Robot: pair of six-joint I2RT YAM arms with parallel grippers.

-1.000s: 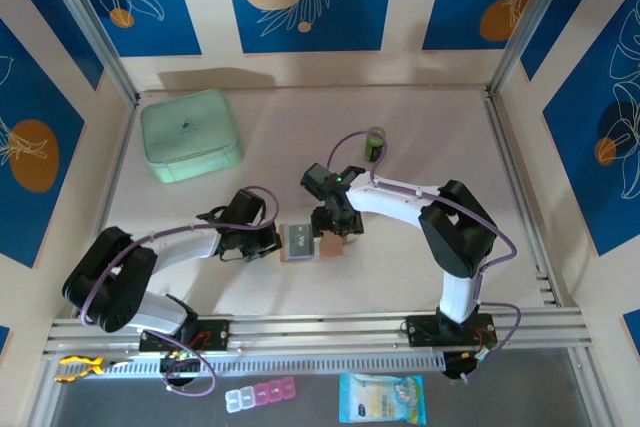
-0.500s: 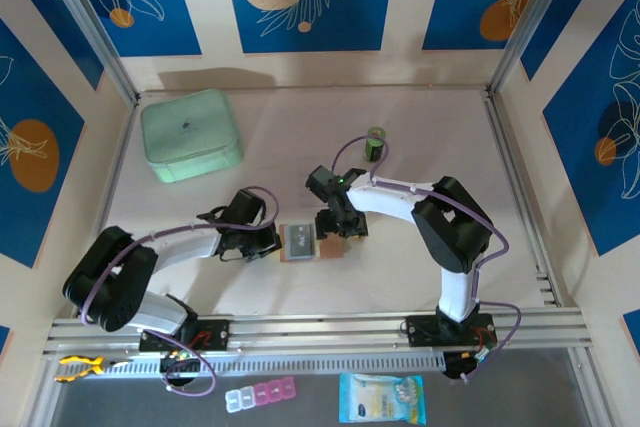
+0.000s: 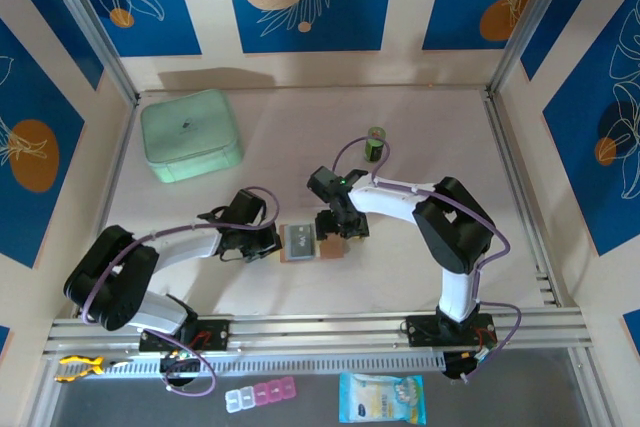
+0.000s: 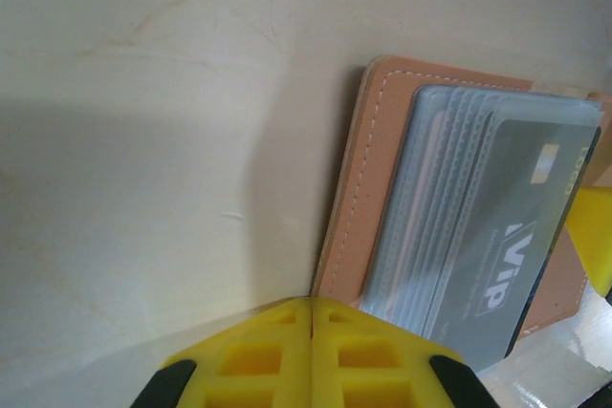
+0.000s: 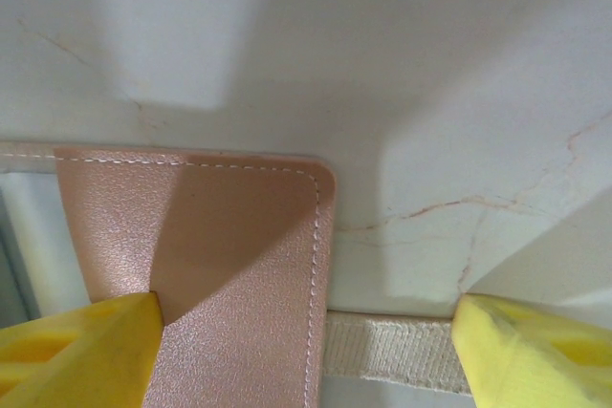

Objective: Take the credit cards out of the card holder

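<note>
The card holder point(image 3: 328, 248) lies open mid-table, a pinkish-tan wallet with clear grey pockets. In the left wrist view a dark credit card point(image 4: 524, 228) marked "VIP" sits in the pockets over the tan leather point(image 4: 371, 179). My left gripper point(image 3: 271, 244) is shut, and its yellow tips point(image 4: 313, 306) meet at the holder's left edge. My right gripper point(image 3: 341, 230) hangs open over the holder's right flap point(image 5: 239, 255). One finger point(image 5: 81, 351) rests at that flap; the other point(image 5: 535, 351) stands clear, past a beige strap point(image 5: 387, 346).
A mint-green case point(image 3: 190, 134) sits at the back left. A small green container point(image 3: 375, 143) stands behind the right arm. A pill organizer point(image 3: 260, 394) and a packet point(image 3: 381, 398) lie below the front rail. Walls enclose the table on three sides.
My right gripper has shifted slightly over the tan flap and its jaws stand a little wider. The left arm and the card holder have not moved.
</note>
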